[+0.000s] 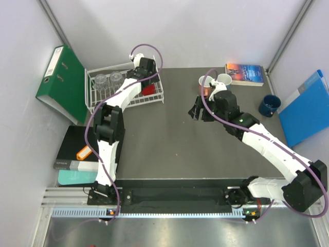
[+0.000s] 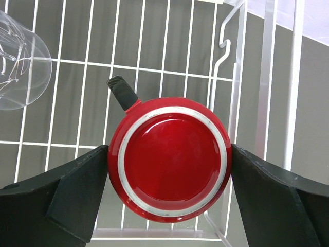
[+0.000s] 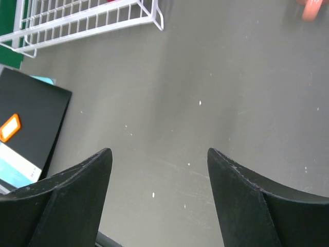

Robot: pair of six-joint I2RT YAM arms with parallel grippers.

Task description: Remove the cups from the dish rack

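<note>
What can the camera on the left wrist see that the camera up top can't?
Only the left wrist camera shows the red mug close up: a round red face with a pale ring, its dark handle, and the left fingers on either side of it. Only the top camera shows the right arm, the dark blue mug, the green binder and the book. Both show the dish rack, a glass tumbler and at least a bit of the red mug.

Lab: walled test bench (image 1: 169, 139), alu rail (image 1: 154, 212)
</note>
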